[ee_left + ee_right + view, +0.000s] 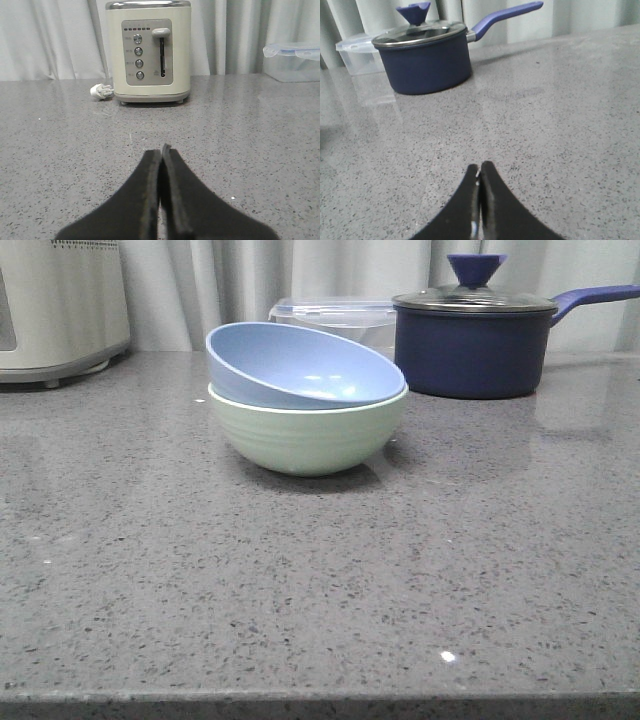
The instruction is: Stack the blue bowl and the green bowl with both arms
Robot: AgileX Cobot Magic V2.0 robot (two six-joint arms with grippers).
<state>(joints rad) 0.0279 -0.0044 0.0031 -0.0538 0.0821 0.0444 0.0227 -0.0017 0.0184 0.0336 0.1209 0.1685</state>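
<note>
Blue bowl (300,365), one, tilts inside one green bowl (305,435); both arms' fingers (161,155) (479,172) closed, empty.

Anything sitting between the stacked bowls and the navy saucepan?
No. In the front view only bare grey countertop separates the green bowl, carrying the blue bowl, from the saucepan.

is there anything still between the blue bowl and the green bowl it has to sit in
Nothing visible. The blue bowl already rests inside the green bowl, tilted, its left rim higher. Both pincers, left pincer and right pincer, are closed over bare counter, holding nothing.
</note>
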